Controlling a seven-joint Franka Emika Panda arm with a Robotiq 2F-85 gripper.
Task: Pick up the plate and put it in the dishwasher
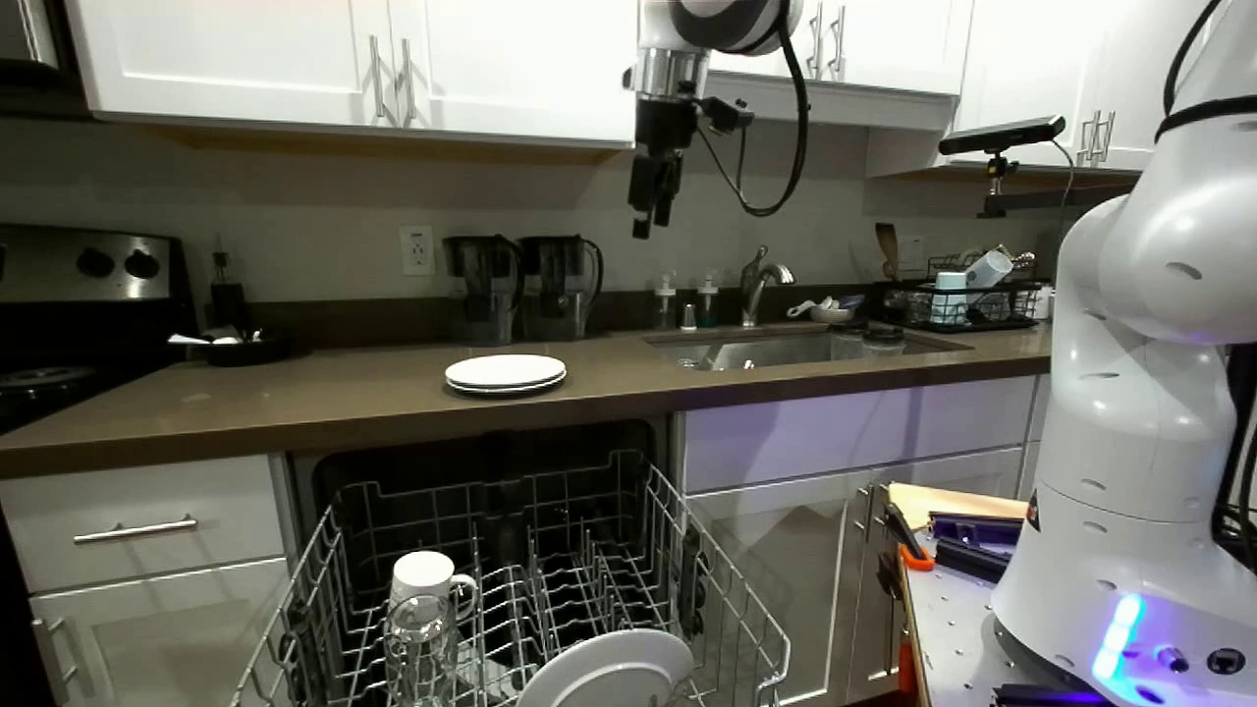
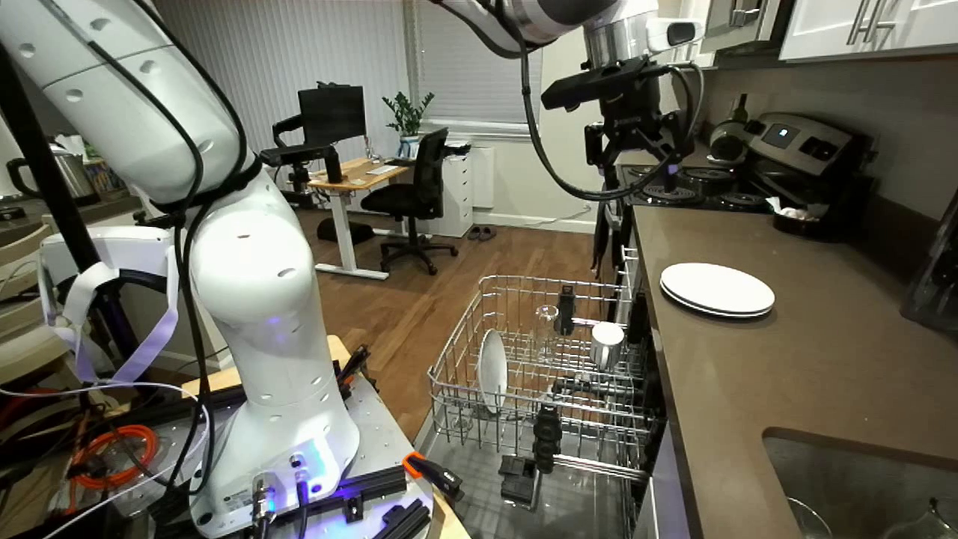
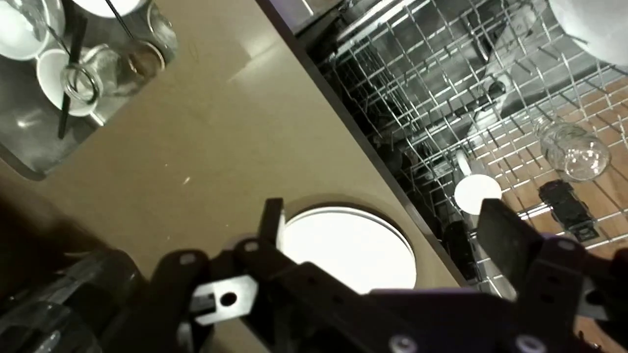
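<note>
The white plate [image 1: 506,369] lies flat on the brown counter near its front edge, and a second plate's rim seems to show just under it. Beneath the counter, the dishwasher [image 1: 491,452] has its wire rack pulled out. My gripper [image 1: 651,218] hangs high above the counter in both exterior views, well clear of the plate. Seen in the wrist view, the gripper [image 3: 385,215] has its fingers spread wide with nothing between them; the plate [image 3: 351,250] shows far below, its near part hidden by the gripper body.
In the rack stand a white mug [image 1: 424,574], a clear glass [image 1: 420,638] and a larger upright plate [image 2: 492,370]. Two pitchers [image 1: 560,285] stand behind the plate against the wall. A sink [image 3: 29,132] with dishes adjoins the counter; upper cabinets [image 1: 511,59] hang behind the gripper.
</note>
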